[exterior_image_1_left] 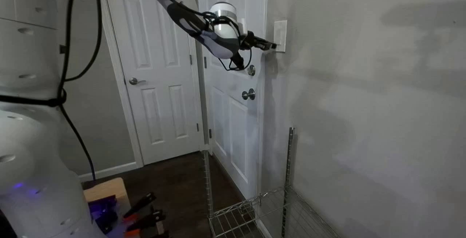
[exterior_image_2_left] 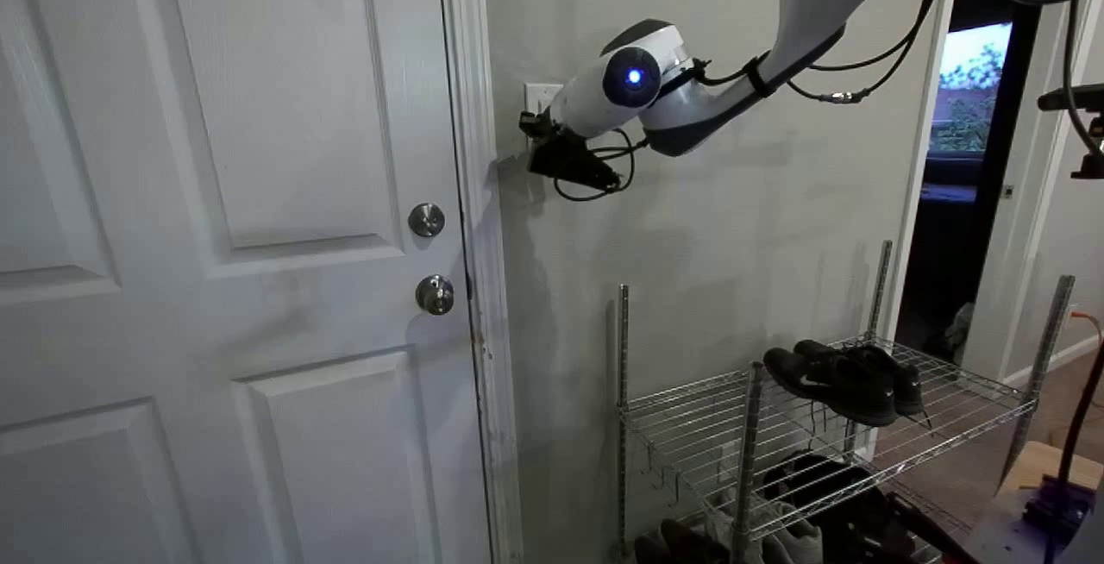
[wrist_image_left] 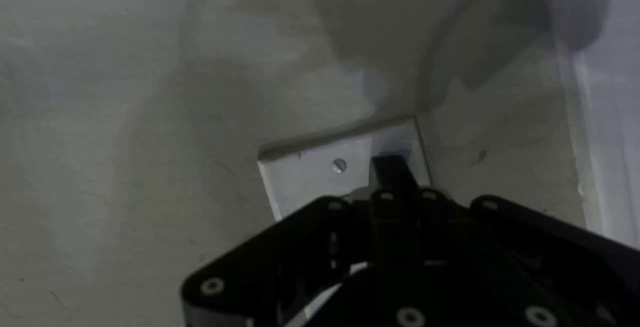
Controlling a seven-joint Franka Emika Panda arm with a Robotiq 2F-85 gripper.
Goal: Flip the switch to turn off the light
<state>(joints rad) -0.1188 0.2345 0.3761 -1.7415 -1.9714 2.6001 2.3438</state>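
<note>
You had the hand (exterior_image_1_left: 272, 45) right up by the switch (exterior_image_1_left: 280, 30), a small white plate fixed upright on the wall (exterior_image_1_left: 364, 85) just beside the door frame (exterior_image_2_left: 470, 72). Its fingers (wrist_image_left: 395, 173) were brought together at the tips, and you could see nothing held between them. In the wrist view the tips lay across the part of the plate nearer the frame, close to a slotted screw (wrist_image_left: 339, 166); the hand itself hid much of the rest, so you couldn't tell which way the toggle stood, nor whether the tips were touching it. In an exterior view you saw them in line with the plate's lower part. The arm (exterior_image_2_left: 815, 3) stretched across in both exterior views, with a blue light (exterior_image_2_left: 634, 76) glowing near the wrist. On the white door (exterior_image_2_left: 302, 159) you had a deadbolt (exterior_image_2_left: 426, 220) above a round metal knob (exterior_image_2_left: 435, 295), and lower than the switch, by the wall, stood a wire rack (exterior_image_2_left: 748, 460) with black shoes (exterior_image_2_left: 828, 383) on it.
</note>
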